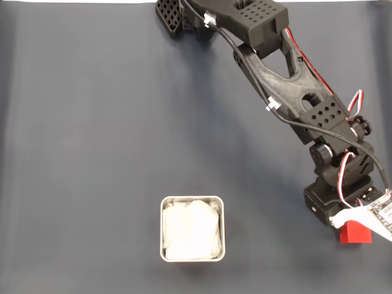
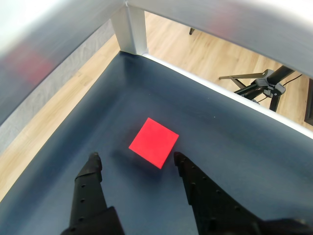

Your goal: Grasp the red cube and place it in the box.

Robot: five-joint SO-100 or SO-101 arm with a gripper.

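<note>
The red cube [image 2: 153, 142] is seen at the centre of the wrist view, resting on the dark desk [image 2: 234, 142] just ahead of the fingers [image 2: 93, 164]. The gripper [image 2: 135, 160] is spread wide and nothing is held; the spread is judged to be set so the cube can be straddled. In the fixed view the cube [image 1: 355, 233] lies at the lower right, partly covered by the arm. The box [image 1: 192, 200] stands at lower centre, well apart, lined in white and still without the cube.

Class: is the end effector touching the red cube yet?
Apart. In the wrist view the open end effector has dark mat showing between both fingertips and the cube.
</note>
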